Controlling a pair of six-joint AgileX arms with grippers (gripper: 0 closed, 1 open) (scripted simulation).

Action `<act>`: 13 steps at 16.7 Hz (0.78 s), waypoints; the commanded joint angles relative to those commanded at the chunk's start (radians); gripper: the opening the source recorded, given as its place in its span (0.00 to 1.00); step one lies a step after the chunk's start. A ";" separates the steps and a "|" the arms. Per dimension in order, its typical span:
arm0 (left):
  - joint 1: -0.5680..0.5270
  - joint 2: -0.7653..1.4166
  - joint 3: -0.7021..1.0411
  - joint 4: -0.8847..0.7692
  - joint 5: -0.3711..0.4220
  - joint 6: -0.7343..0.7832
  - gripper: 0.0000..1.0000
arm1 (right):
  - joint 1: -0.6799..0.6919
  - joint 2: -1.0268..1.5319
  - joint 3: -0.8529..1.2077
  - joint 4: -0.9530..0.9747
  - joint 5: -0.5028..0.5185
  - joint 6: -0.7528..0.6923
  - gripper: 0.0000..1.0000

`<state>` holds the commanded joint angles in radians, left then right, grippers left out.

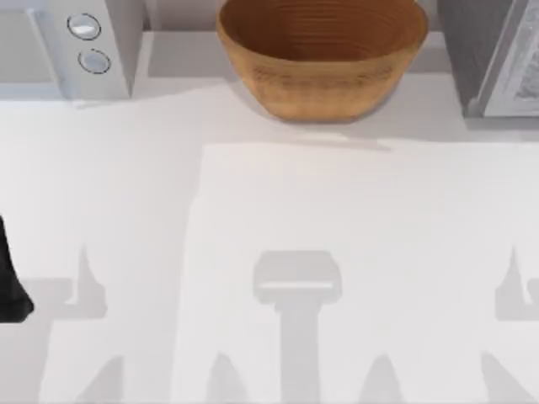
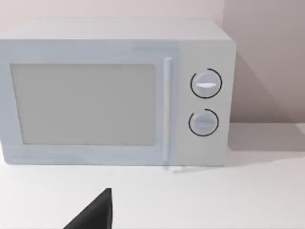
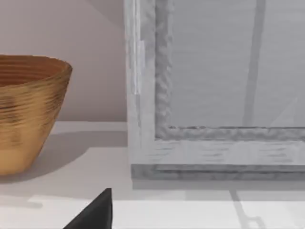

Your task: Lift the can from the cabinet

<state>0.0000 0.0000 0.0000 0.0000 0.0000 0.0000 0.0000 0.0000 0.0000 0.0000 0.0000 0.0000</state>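
Top view, looking down on a white bench (image 1: 278, 202). A woven brown bowl (image 1: 322, 52) stands at the far edge in the middle. A pale microwave (image 1: 72, 46) with two round dials sits at the far left, and a grey cabinet (image 1: 497, 55) with a framed door at the far right. A dark part of the left arm (image 1: 10, 282) pokes in at the left edge, near side. No can lies on the open bench.

Left wrist view. The microwave (image 2: 114, 93) faces the camera, door shut, dials one above the other beside the door handle. A black tip of the left end effector (image 2: 95, 214) rises at the frame's lower edge; whether it is open or closed cannot be told, and nothing appears held.

Right wrist view. The cabinet (image 3: 214, 95) fills much of the picture, its door closed behind a pale frame, the bowl (image 3: 28, 109) beside it. A black tip of the right end effector (image 3: 95, 214) shows low in frame; its opening cannot be told either.

The can is presumably inside the closed cabinet, hidden, so its long axis is unknown. The cabinet lies ahead of the right arm, which is judged the nearer.
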 joint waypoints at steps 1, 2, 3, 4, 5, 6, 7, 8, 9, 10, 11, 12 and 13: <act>0.000 0.000 0.000 0.000 0.000 0.000 1.00 | 0.000 0.000 0.000 0.000 0.000 0.000 1.00; 0.000 0.000 0.000 0.000 0.000 0.000 1.00 | 0.000 0.000 0.000 0.000 0.000 0.000 1.00; 0.000 0.000 0.000 0.000 0.000 0.000 1.00 | 0.001 0.008 0.010 -0.004 0.001 0.000 1.00; 0.000 0.000 0.000 0.000 0.000 0.000 1.00 | 0.003 0.025 0.030 -0.010 0.005 0.001 1.00; 0.000 0.000 0.000 0.000 0.000 0.000 1.00 | 0.006 0.051 0.061 -0.019 0.009 0.001 1.00; 0.000 0.000 0.000 0.000 0.000 0.000 1.00 | 0.010 0.085 0.102 -0.029 0.014 0.002 1.00; 0.000 0.000 0.000 0.000 0.000 0.000 1.00 | 0.016 0.127 0.154 -0.042 0.020 0.002 1.00; 0.000 0.000 0.000 0.000 0.000 0.000 1.00 | 0.023 0.173 0.215 -0.056 0.026 0.003 1.00; 0.000 0.000 0.000 0.000 0.000 0.000 1.00 | 0.030 0.224 0.285 -0.072 0.033 0.004 1.00; 0.000 0.000 0.000 0.000 0.000 0.000 1.00 | 0.038 0.279 0.362 -0.089 0.041 0.005 1.00; 0.000 0.000 0.000 0.000 0.000 0.000 1.00 | 0.047 0.338 0.440 -0.107 0.050 0.006 1.00; 0.000 0.000 0.000 0.000 0.000 0.000 1.00 | 0.055 0.400 0.521 -0.127 0.059 0.007 1.00; 0.000 0.000 0.000 0.000 0.000 0.000 1.00 | 0.064 0.463 0.604 -0.147 0.068 0.008 1.00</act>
<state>0.0000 0.0000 0.0000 0.0000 0.0000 0.0000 0.0644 0.4632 0.6044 -0.1468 0.0682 0.0079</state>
